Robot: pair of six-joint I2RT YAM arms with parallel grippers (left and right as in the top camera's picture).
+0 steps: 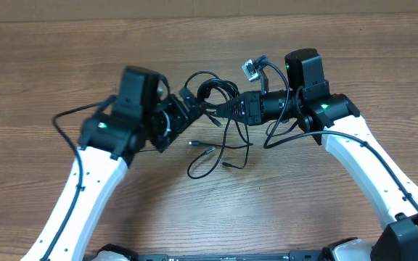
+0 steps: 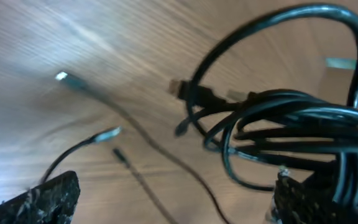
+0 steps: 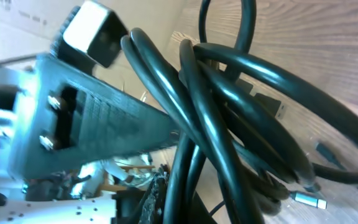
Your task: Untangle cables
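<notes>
- Two white robot arms meet over the middle of a wooden table [image 1: 49, 58], their black grippers pointing at each other with a knot of cables [image 1: 216, 90] between them.
- The cables are thin black cords, looped over one another into a tight bundle held well above the table. Several loose ends [image 1: 210, 154] trail down from it in front of the grippers.
- The right gripper [image 1: 220, 109] comes in from the right. Seen from overhead, its jaws look drawn together on the bundle. Its own camera is too crowded with cord to show the tips, but this grip is probably what keeps the knot off the table.
- The left gripper [image 1: 193, 109] faces it from the left with its jaws well apart. In its wrist view the fingers [image 2: 48, 199] sit at the two bottom corners, and the bundle hangs by the right-hand one rather than in the gap between them.
- The likely reason for this arrangement: one arm anchors the tangle while the other, unclamped, is free to pick out a single strand and draw it away.
- A silver-tipped plug [image 2: 107, 132] hangs below the left gripper — a free end, and a sensible one to pull.
</notes>
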